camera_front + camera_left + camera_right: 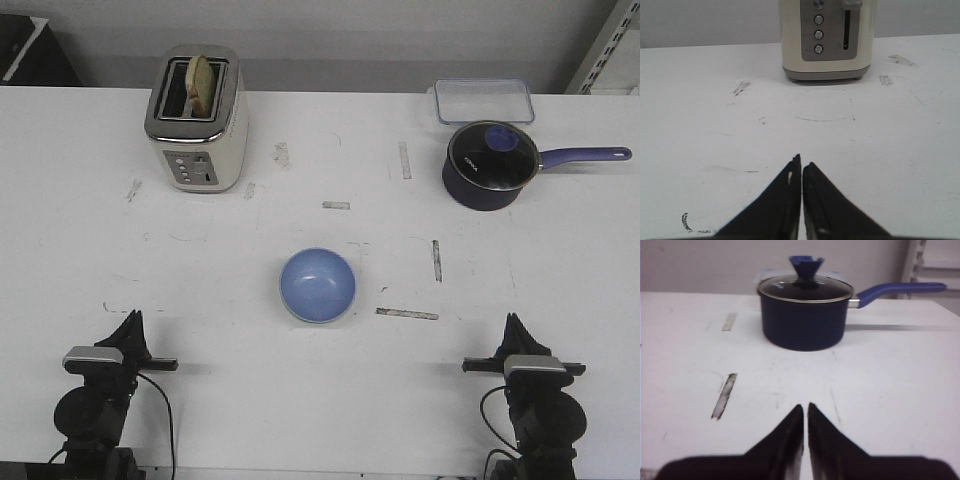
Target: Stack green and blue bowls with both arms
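The periwinkle blue bowl (318, 284) stands upright in the middle of the white table (200, 280). A thin pale mint edge shows round its near rim; no separate green bowl shows in any view. My left gripper (132, 318) rests at the near left of the table, shut and empty, well left of the bowl. In the left wrist view (801, 165) its jaws are closed and point at the toaster. My right gripper (513, 321) is moving at the near right, shut and empty. In the right wrist view (805, 406) its jaws are closed and point at the saucepan.
A cream toaster (195, 118) with a slice in it stands at the back left and shows in the left wrist view (826, 40). A navy saucepan (487, 165) with a lid and purple handle stands at the back right, also in the right wrist view (804, 314). A clear container (482, 99) lies behind it.
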